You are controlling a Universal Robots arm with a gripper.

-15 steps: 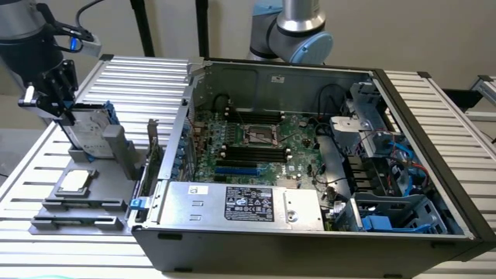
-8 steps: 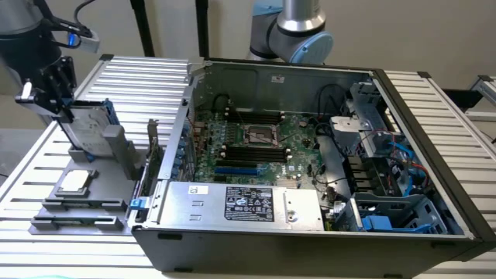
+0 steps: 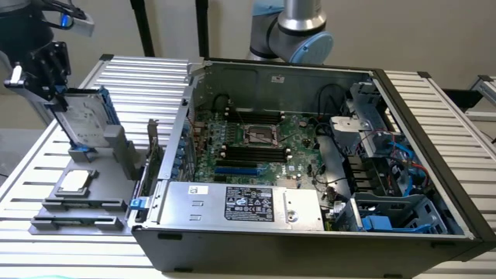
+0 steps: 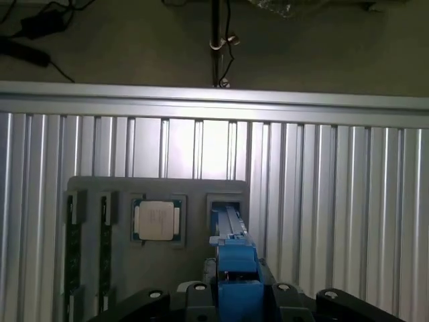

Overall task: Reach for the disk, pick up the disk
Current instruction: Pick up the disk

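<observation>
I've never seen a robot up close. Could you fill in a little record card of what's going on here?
end effector: closed on the upper end of the disk
disk: standing upright, lower end at a slot of the grey holder
processor chip: lying flat in the grey holder, beside the disk
computer case: open, on the slatted table, to the exterior view's right of the grey holder

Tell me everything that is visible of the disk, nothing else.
The disk is a flat silver-grey hard drive with a pale label face and a blue plastic frame along its edge. It stands nearly upright, slightly tilted, with its lower end at the grey holder on the ribbed table. The gripper is closed on its upper part.
</observation>
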